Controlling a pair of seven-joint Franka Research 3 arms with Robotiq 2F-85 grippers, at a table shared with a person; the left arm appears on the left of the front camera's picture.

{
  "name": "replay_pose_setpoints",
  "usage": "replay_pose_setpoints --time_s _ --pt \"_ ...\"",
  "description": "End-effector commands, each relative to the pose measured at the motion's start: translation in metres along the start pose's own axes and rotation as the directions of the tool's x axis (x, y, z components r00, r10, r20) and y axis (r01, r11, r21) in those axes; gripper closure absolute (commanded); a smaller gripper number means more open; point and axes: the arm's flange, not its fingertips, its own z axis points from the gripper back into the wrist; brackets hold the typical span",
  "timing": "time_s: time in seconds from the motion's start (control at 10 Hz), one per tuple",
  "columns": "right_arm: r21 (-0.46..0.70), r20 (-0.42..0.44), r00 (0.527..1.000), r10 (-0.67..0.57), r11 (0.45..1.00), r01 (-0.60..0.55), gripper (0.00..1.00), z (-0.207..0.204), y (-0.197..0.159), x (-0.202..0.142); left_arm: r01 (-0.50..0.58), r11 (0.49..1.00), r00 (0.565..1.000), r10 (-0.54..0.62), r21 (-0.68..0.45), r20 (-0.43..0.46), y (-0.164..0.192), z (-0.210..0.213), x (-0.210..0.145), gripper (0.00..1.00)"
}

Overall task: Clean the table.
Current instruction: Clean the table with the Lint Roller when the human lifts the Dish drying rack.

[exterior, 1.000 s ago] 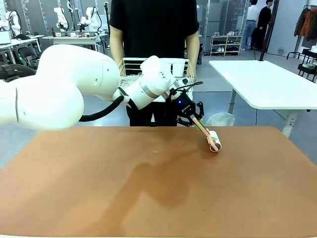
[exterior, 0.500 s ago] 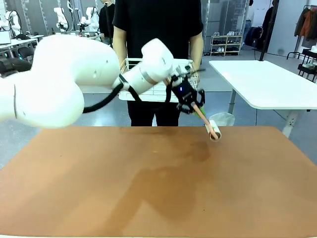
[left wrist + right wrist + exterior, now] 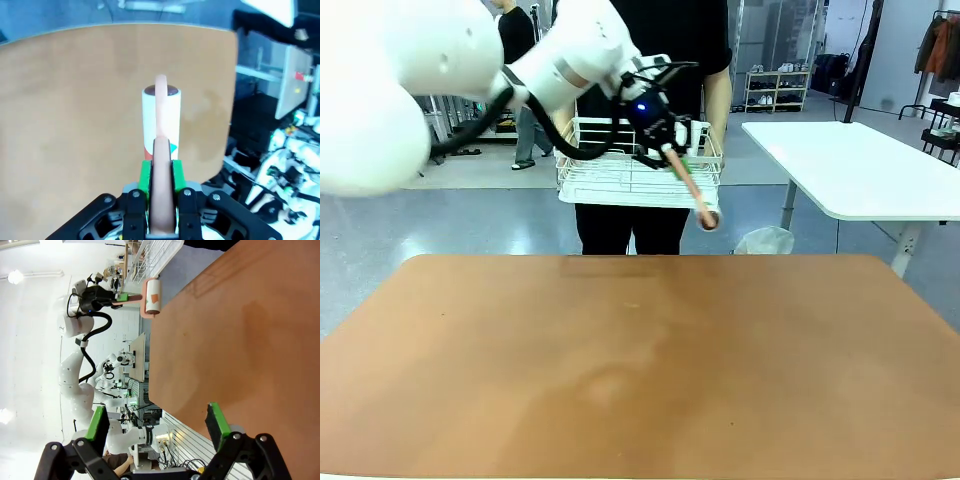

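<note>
My left gripper [image 3: 665, 150] is shut on the pink handle of a lint roller [image 3: 708, 218], holding it in the air beyond the far edge of the terracotta table [image 3: 640, 360], just in front of a white wire rack [image 3: 620, 180]. In the left wrist view the green pads [image 3: 145, 175] clamp the handle, and the white roller [image 3: 161, 117] hangs over the table [image 3: 75, 100]. The right wrist view has my right gripper [image 3: 156, 422] open over the table [image 3: 250, 340], with nothing between its fingers. The roller [image 3: 152, 297] is far off at the table's edge.
A person in black stands at the far side holding the wire rack with both hands. A white-topped table [image 3: 850, 165] stands at the back right. A small bin with a plastic bag [image 3: 765, 240] sits beyond the far edge.
My left arm has lifted the roller off the table's far right part and carried it up and leftward to the rack. The person has kept the rack at about the same height.
</note>
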Motion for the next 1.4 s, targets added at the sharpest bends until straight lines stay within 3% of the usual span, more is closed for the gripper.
replay_pose_setpoints --time_s 0.0,0.1,0.2,0.4,0.6,0.7,1.0,1.1,1.3 --pt "0.015 0.008 1.000 0.010 1.000 -0.010 0.00 -0.001 0.002 -0.003 0.044 0.988 0.999 -0.046 0.149 0.006 0.061 0.044 -0.052 0.79" --pt "0.015 0.008 1.000 0.010 1.000 -0.010 0.00 -0.001 0.002 -0.003 -0.008 0.982 1.000 0.005 0.187 0.012 0.096 0.073 -0.060 0.79" --pt "0.015 0.008 1.000 0.010 1.000 -0.010 0.00 -0.001 0.002 -0.003 0.080 0.962 0.997 -0.079 0.260 -0.013 0.129 0.101 -0.076 0.79" --pt "0.015 0.008 1.000 0.010 1.000 -0.010 0.00 -0.001 0.002 -0.003 0.128 0.940 0.991 -0.135 0.318 0.001 0.190 0.156 -0.109 0.79" --pt "0.015 0.008 1.000 0.010 1.000 -0.010 0.00 -0.001 0.002 -0.003 0.162 0.914 0.984 -0.176 0.373 0.003 0.224 0.181 -0.138 0.79" --pt "0.015 0.008 1.000 0.010 1.000 -0.010 0.00 -0.001 0.002 -0.003 0.137 0.904 0.985 -0.168 0.405 0.040 0.231 0.185 -0.148 0.79" --pt "0.015 0.008 1.000 0.010 1.000 -0.010 0.00 -0.001 0.002 -0.003 0.146 0.894 0.983 -0.181 0.423 0.043 0.229 0.173 -0.148 0.79" --pt "0.015 0.008 1.000 0.010 1.000 -0.010 0.00 -0.001 0.002 -0.003 0.135 0.905 0.988 -0.153 0.403 0.013 0.236 0.193 -0.149 0.79" --pt "0.015 0.008 1.000 0.010 1.000 -0.010 0.00 -0.001 0.002 -0.003 0.135 0.905 0.988 -0.153 0.403 0.013 0.236 0.193 -0.149 0.79"
